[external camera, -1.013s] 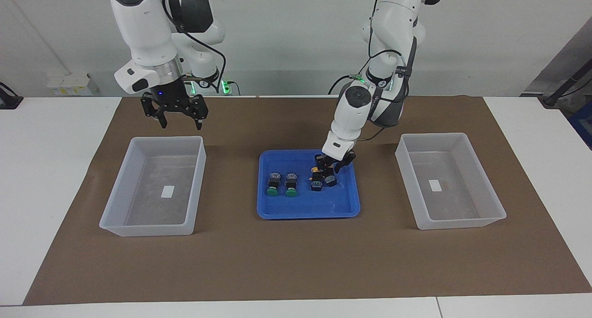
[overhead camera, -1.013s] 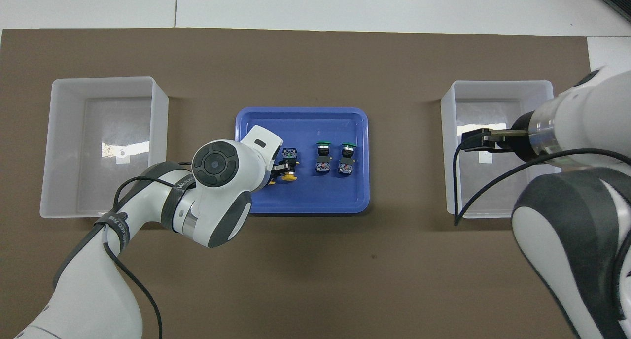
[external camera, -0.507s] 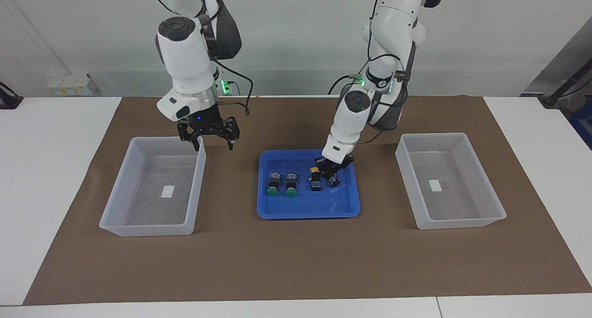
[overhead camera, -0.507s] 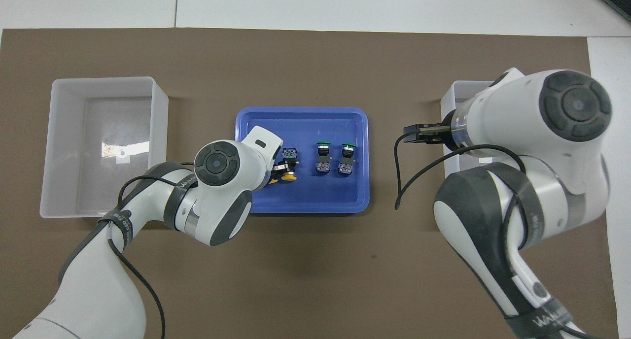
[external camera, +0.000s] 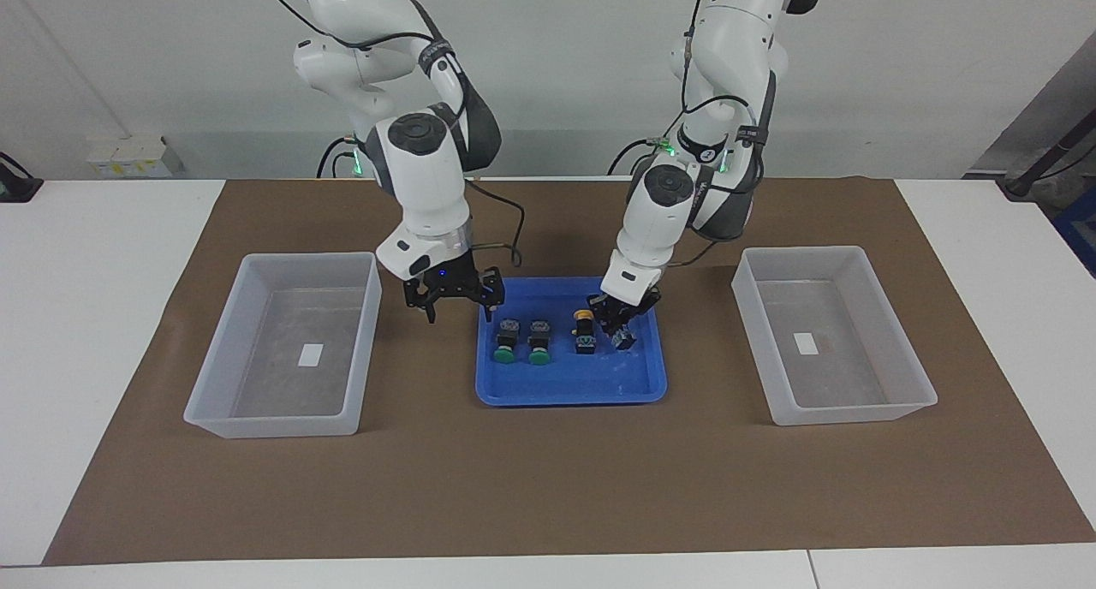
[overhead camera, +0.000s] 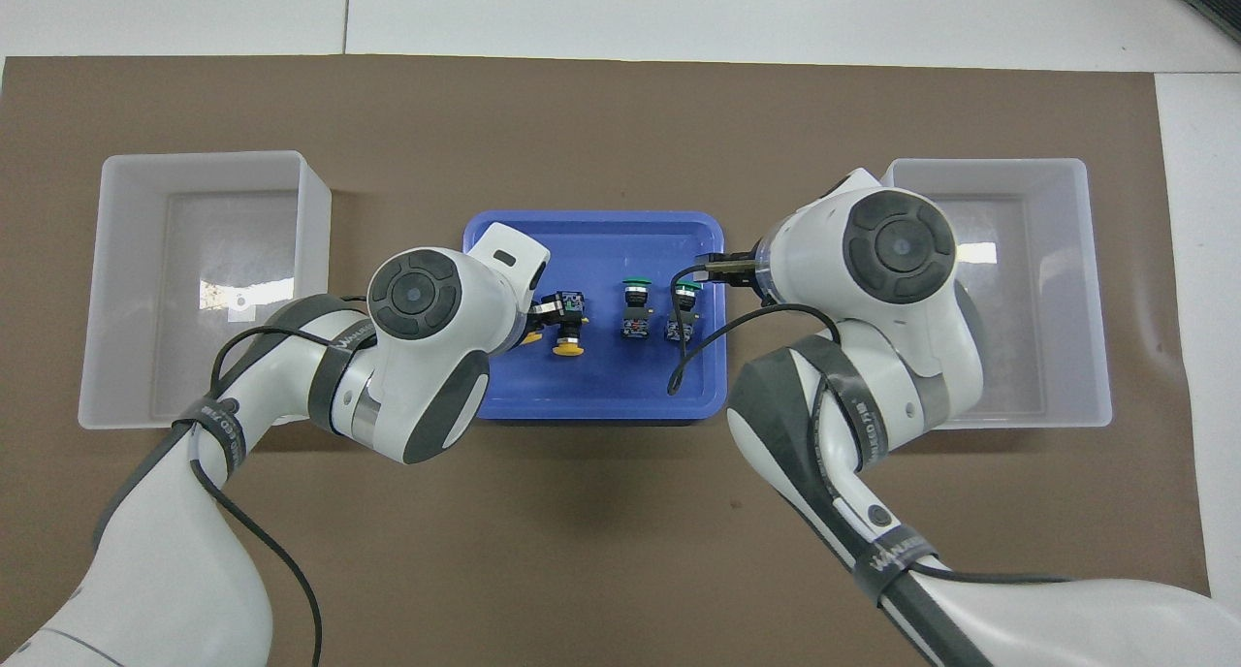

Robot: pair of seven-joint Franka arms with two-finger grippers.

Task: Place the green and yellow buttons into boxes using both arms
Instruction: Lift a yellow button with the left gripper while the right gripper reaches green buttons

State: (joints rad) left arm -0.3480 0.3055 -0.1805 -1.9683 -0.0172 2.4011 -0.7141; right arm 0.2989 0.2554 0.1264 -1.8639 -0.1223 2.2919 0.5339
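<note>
Blue plastic tray [external camera: 565, 388] sits mid-table on the brown mat [external camera: 548, 486], with one whitish box [external camera: 287, 349] toward the right arm's end and the other box [external camera: 830, 336] toward the left arm's end. All four buttons are in the tray, and both boxes hold only a small white label.

Taking the facing view as a clock with the tray at its centre, two green buttons [external camera: 505, 342] [external camera: 539, 342] lie side by side at about nine o'clock, caps pointing away from the robots. One yellow button [external camera: 584, 330] lies close to centre. Just beside it, at about three o'clock, the left gripper [external camera: 618, 319] is down in the tray with its fingers closed on the second yellow button [external camera: 622, 339], whose silvery-blue end pokes out below them.

At about ten o'clock, the right gripper [external camera: 456, 302] hangs over the tray's corner nearest the green buttons, fingers spread wide apart and holding nothing.
</note>
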